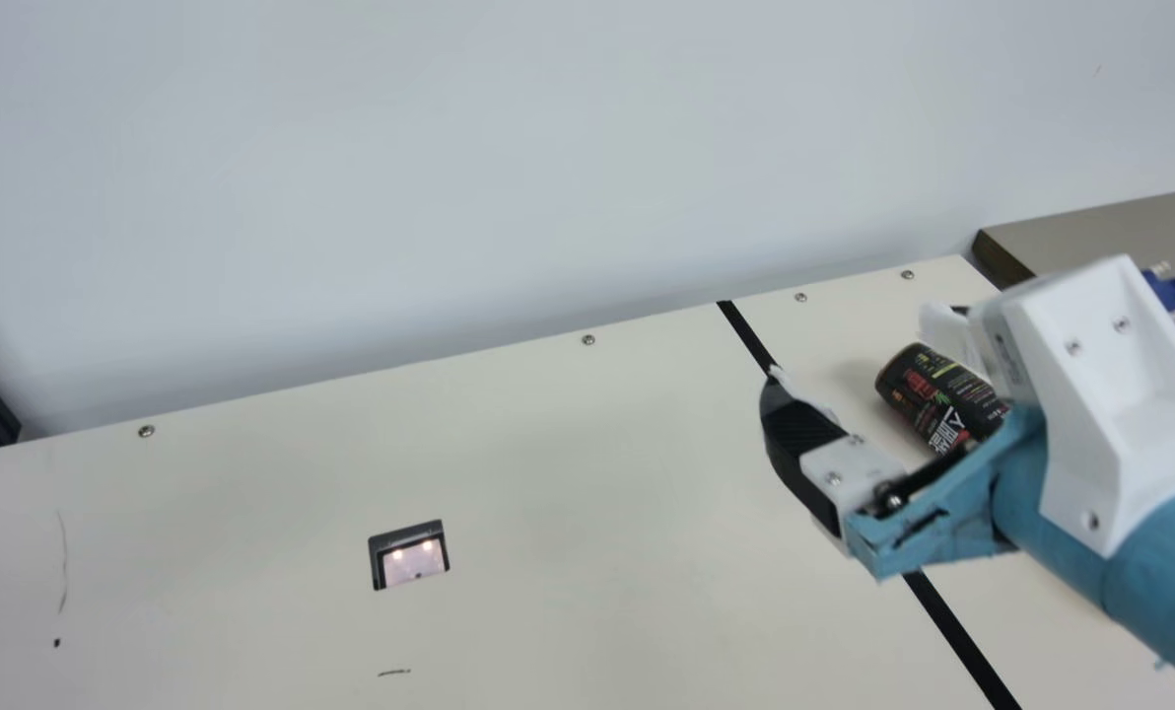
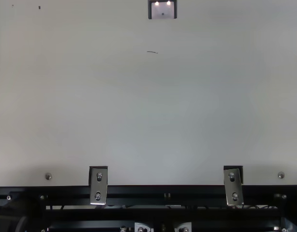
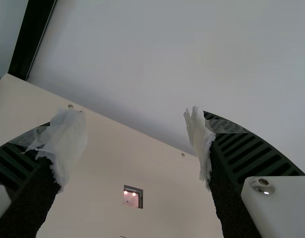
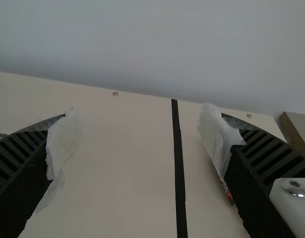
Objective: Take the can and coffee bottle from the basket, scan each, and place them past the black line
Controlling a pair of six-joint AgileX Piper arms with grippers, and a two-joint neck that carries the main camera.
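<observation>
Left gripper [image 3: 135, 115], right gripper [image 1: 859, 347]: fingers apart on both! Low right swing could clip can [image 1: 928, 390], roll it over black line [image 1: 954, 631].

- Here's the main view, looking from the neck across the surface [image 1: 568, 493] to the pale wall [image 1: 449, 148], the far edge aslant, the right fingers [image 1: 806, 429] fairly close on the right.
- Up to the top view: from above, steeply down on the near side with its black rail [image 2: 162, 193], sharing the scanner window [image 1: 415, 566] with the main view.
- Left wrist view now, rolled over, facing the far edge and wall between very close left fingers [image 3: 254, 153], that scanner window shared too.
- And the right wrist view, facing far, its right fingers [image 4: 264, 153] very close, sharing the black line [image 1: 957, 631] with the main view.
</observation>
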